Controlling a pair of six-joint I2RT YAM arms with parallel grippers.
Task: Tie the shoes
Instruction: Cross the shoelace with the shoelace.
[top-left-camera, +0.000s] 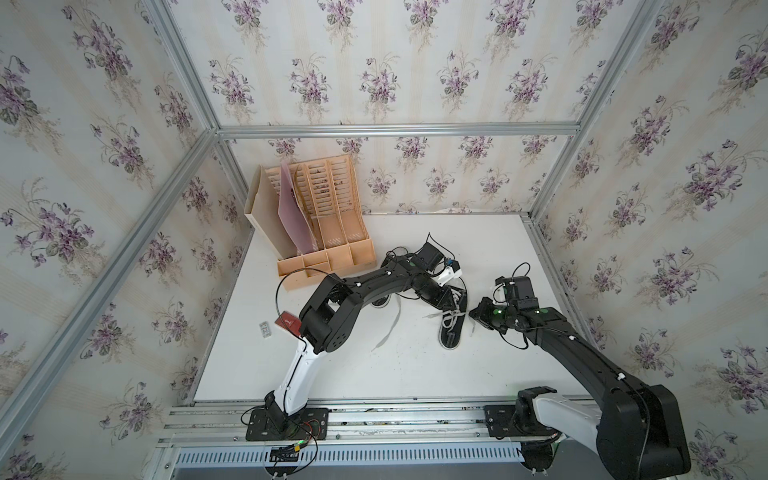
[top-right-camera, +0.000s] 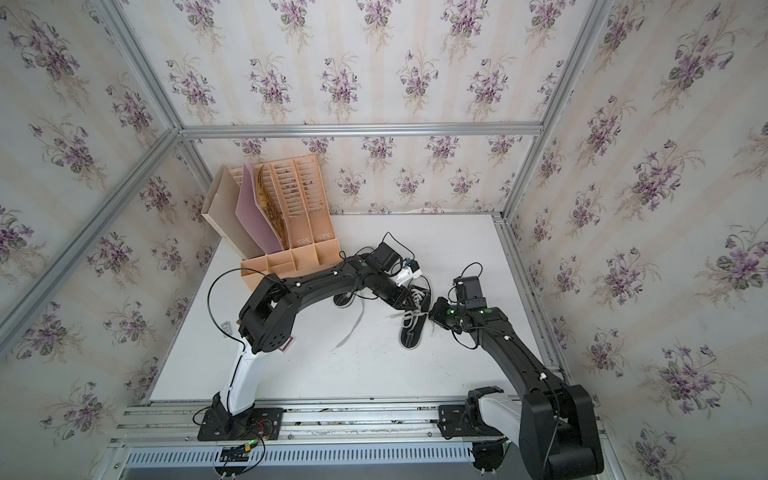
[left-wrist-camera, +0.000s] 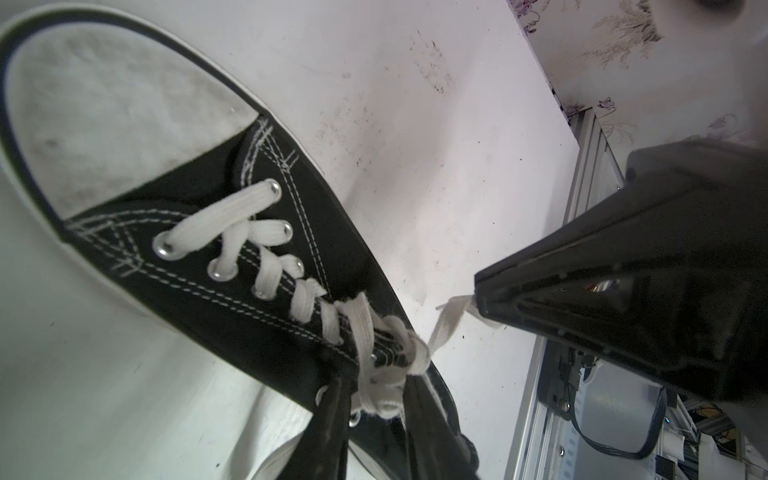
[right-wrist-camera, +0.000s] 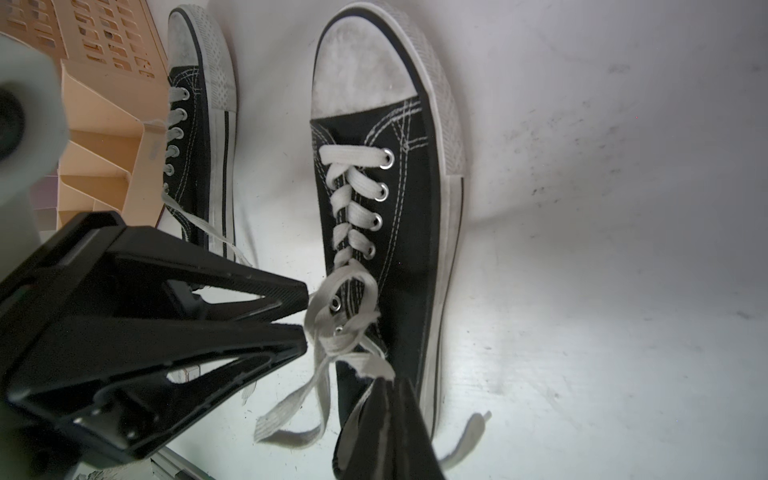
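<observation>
Black canvas sneaker with white rubber toe cap (right-wrist-camera: 399, 232) lies half-tied: right gripper (right-wrist-camera: 384, 388) pinches its flat white lace (right-wrist-camera: 368, 365) taut to hold tension; left gripper (right-wrist-camera: 305, 314), jaws narrowly parted, reaches for the loop (right-wrist-camera: 322, 301).

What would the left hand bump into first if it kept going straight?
Most likely the loose white laces on the shoe in front: the left hand sits right beside them, though depth is unclear.

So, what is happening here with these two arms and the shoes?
The right claw pinches a lace end of one black canvas sneaker on the white table, stretched out from its loose knot. The left claw sits at that knot, grip unclear. The second sneaker lies untied.
</observation>
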